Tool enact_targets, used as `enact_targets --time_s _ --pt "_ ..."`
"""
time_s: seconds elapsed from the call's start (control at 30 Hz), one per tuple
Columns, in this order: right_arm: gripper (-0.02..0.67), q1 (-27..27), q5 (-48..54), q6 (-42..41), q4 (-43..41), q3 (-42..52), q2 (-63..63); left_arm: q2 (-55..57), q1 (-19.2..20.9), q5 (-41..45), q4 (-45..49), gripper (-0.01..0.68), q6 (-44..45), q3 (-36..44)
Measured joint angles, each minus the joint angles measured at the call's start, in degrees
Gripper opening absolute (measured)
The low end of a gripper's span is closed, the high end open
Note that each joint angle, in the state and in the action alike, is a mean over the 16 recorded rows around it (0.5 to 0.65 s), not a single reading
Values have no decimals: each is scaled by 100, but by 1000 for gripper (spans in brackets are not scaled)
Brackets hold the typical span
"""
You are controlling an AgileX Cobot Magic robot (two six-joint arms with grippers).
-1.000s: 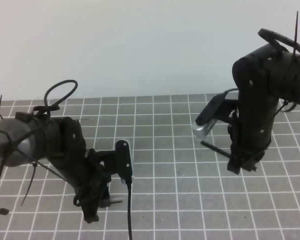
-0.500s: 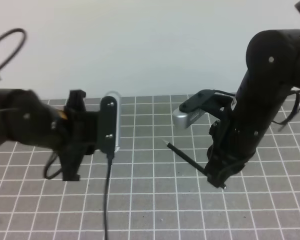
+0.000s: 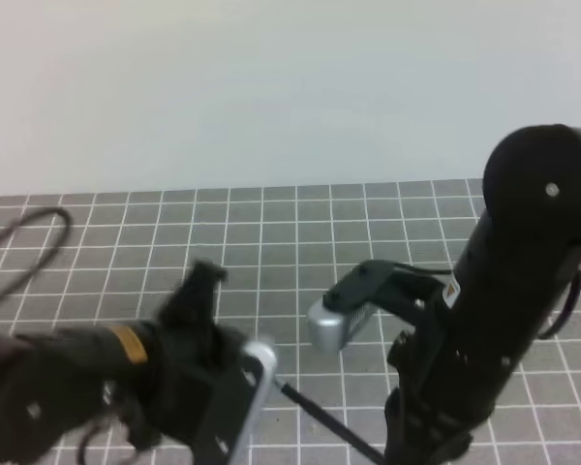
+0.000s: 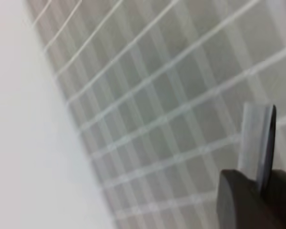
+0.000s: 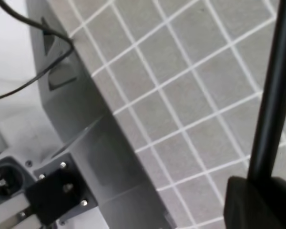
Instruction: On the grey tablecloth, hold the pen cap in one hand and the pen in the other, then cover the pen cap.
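Note:
The pen (image 3: 331, 422) is a slim black stick slanting up to the left above the grey tablecloth (image 3: 300, 232). My right gripper (image 3: 408, 451) is shut on its lower end at the bottom edge of the exterior high view. In the right wrist view the pen (image 5: 272, 90) rises from the shut gripper (image 5: 255, 193). My left arm (image 3: 97, 383) fills the lower left, blurred, its wrist camera close to the pen's tip. The left gripper (image 4: 260, 183) looks shut, with a pale grey strip between dark parts. I cannot tell whether that strip is the pen cap.
The cloth's left edge (image 5: 93, 105) shows in the right wrist view, with a grey frame (image 5: 76, 157), cables (image 5: 24, 21) and a black bracket (image 5: 52, 193) below it. A pale wall (image 3: 271, 87) stands behind the table.
Both arms have risen toward the high camera and drawn closer together. The right gripper carried the pen down and left in that view. The left arm swung under it.

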Motion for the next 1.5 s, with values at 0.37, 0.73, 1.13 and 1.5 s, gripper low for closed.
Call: enact_targets --time_s 0.37,0.73,1.13,1.5 --pt "-3 195 -7 31 -313 360 -295 -268 -614 -677 -198 1 85 336" --pt "-4 195 -10 -87 -471 554 -333 -773 -643 -279 -268 1 17 523" --pt "-3 195 -151 -265 -416 555 -348 -889 -643 179 -415 1 17 631" --pt "-3 195 -284 -324 -395 555 -348 -888 -643 318 -487 1 17 631"
